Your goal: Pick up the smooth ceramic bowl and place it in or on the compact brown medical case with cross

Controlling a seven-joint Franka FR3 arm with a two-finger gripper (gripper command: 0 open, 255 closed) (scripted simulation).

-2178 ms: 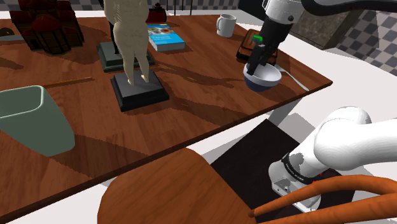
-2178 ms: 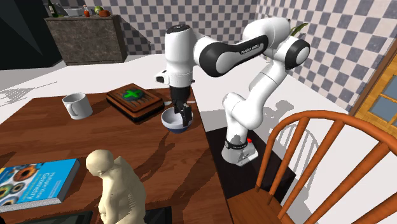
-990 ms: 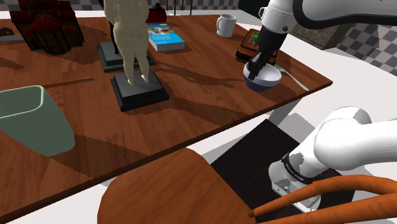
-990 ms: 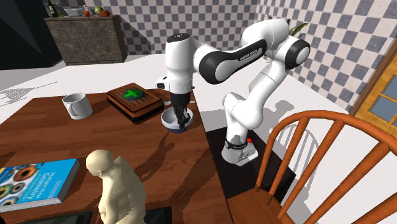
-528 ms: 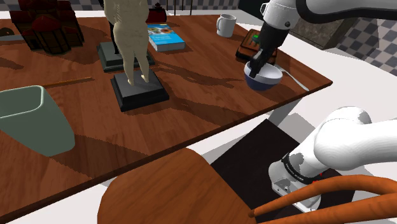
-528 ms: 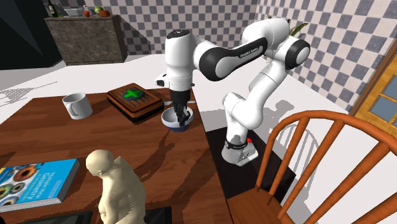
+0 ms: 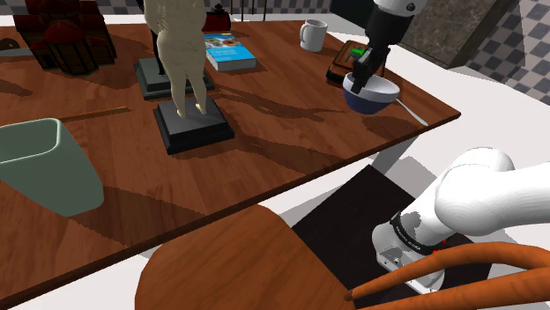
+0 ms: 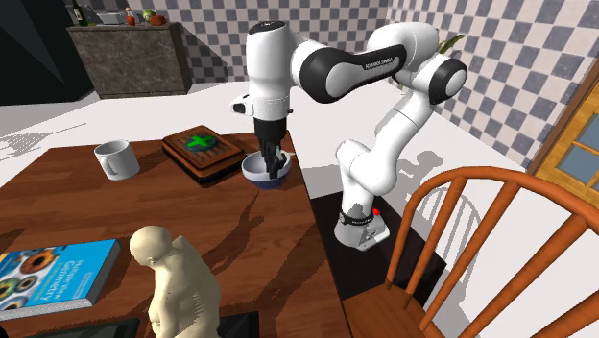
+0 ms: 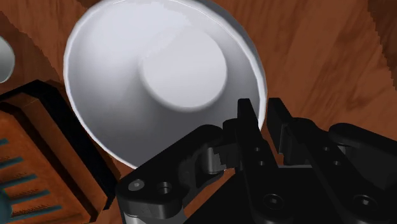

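Wooden table (image 7: 264,150) first, with the white arm (image 8: 326,72) reaching down near its edge. The brown case with a green cross (image 8: 203,149) lies flat and we see nothing on it. The bowl (image 7: 372,93), white inside and dark blue outside, sits just beside the case and looks to us raised clear of the wood. The gripper (image 9: 264,111) pinches the bowl's rim, one finger inside and one outside. We judge grasp and lift done. The carry over the case and the release are left.

A home dining room — wooden table (image 7: 291,132), chair (image 8: 480,173), checkered walls (image 8: 206,43).
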